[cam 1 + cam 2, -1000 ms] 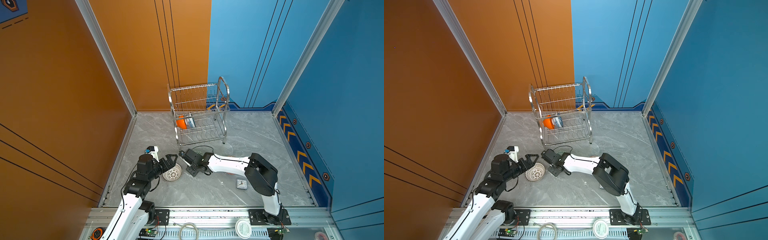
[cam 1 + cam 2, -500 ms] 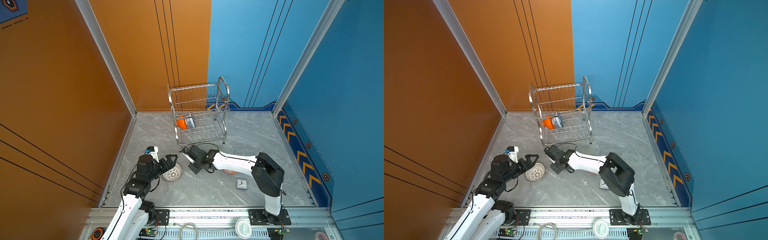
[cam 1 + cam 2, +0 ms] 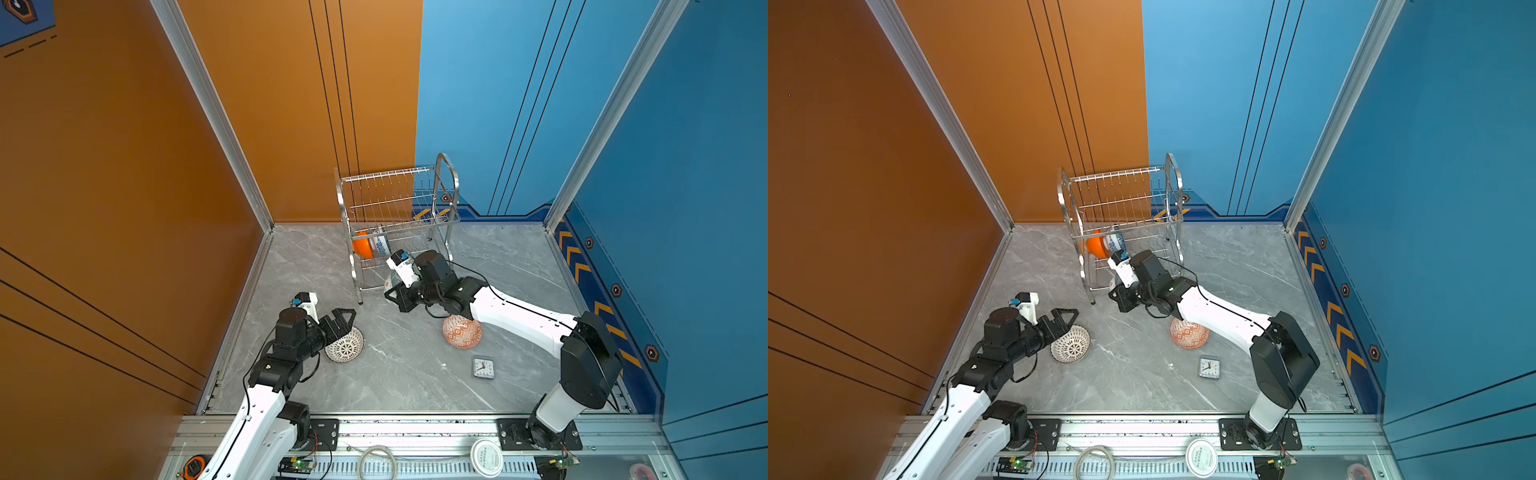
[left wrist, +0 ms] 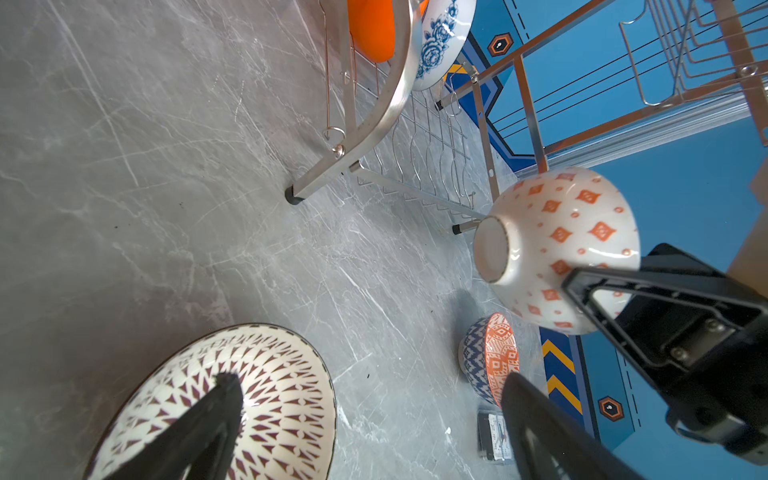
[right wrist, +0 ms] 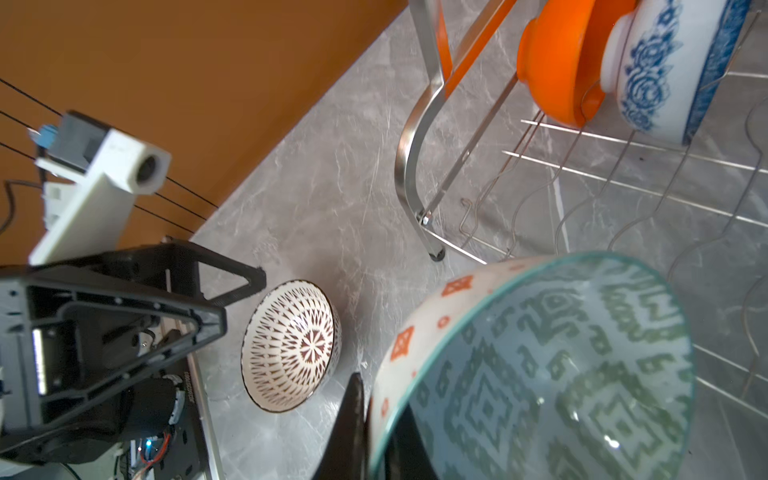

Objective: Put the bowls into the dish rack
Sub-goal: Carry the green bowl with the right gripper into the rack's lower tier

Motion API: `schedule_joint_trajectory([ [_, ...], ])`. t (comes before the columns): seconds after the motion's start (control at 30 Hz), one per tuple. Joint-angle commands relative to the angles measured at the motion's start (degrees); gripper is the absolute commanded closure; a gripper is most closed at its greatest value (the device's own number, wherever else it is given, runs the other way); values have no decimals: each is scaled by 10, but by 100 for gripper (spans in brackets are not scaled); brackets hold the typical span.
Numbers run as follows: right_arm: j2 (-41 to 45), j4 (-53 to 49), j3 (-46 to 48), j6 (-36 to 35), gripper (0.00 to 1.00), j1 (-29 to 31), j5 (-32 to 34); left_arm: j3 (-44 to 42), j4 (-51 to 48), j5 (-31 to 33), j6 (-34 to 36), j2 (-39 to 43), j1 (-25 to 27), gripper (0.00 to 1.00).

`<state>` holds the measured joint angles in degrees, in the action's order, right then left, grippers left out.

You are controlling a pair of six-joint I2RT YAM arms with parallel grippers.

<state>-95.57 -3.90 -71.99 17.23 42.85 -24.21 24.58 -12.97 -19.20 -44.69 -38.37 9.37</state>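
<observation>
Green patterning is seen inside the held bowl (image 5: 540,365), which is pinched at its rim by the right gripper (image 3: 392,291); the jaws are closed almost fully onto the thin wall. In both top views this bowl is carried just below the centre of the frame, tipped on edge. It is close to the front of the dish rack (image 3: 354,266) at lower-shelf height but not yet between the wires. At the left end of that shelf the orange bowl (image 3: 361,246) and the blue-patterned bowl (image 3: 380,246) are stood on edge.

The step in hand is judged to be the slotting of the held bowl. It is best done if the bowl is kept on edge and its rim is lined up with a free slot to the right of the blue-patterned bowl. It should then be fed in under the upper tier without the front rail being struck. The grip should be released only once the weight is taken by the wires, since a rim pinched so narrowly may swivel.

In the lower left of the frame the left gripper (image 3: 347,322) is held fully spread and empty over the lattice bowl (image 3: 344,345) on the table (image 3: 395,386). The orange-red bowl (image 3: 462,331), lower right of centre, is also yet to be loaded.
</observation>
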Motion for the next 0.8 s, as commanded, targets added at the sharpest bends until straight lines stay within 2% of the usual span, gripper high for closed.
schedule_joint_trajectory([
  [0.0,-4,150,17,70,100,-20,-89,22,16,-13,-1,-10,-3,2],
  [0.13,-32,252,21,126,100,-49,-124,33,43,-12,3,-31,-2,2],
  [0.77,-179,463,-35,276,100,-88,-178,82,84,-19,28,-137,-3,2],
])
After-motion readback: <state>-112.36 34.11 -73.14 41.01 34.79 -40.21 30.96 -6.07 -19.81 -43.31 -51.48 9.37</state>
